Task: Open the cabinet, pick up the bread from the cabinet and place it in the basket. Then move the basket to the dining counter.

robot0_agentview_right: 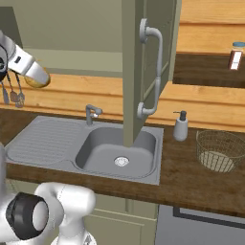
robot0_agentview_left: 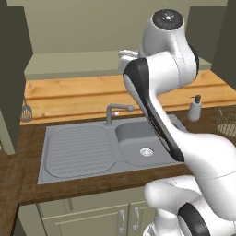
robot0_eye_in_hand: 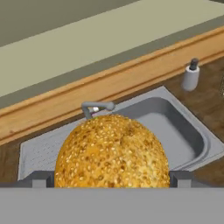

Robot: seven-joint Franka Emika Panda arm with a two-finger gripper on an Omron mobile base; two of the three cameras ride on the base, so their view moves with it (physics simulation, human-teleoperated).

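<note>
The bread [robot0_eye_in_hand: 112,152] is held between the widely spread fingers [robot0_eye_in_hand: 40,178] of the gripper [robot0_eye_in_hand: 112,181]. Below and beyond it the sink [robot0_eye_in_hand: 175,127] is seen; the basket [robot0_agentview_right: 221,150] stands well apart, beside the soap bottle [robot0_agentview_right: 181,126].

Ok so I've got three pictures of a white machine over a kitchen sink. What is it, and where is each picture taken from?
It is a white robot arm with dark joints in a computer-drawn kitchen. Two pictures come from cameras on its base, looking over it from behind on the left and on the right. The third comes from a camera on its hand. On the dark wood worktop are a grey steel sink, a white soap dispenser and a pale wire-mesh basket. A sage-green cabinet door hangs open over the sink. The jaws hold a round seeded golden bread roll above the sink.
</note>
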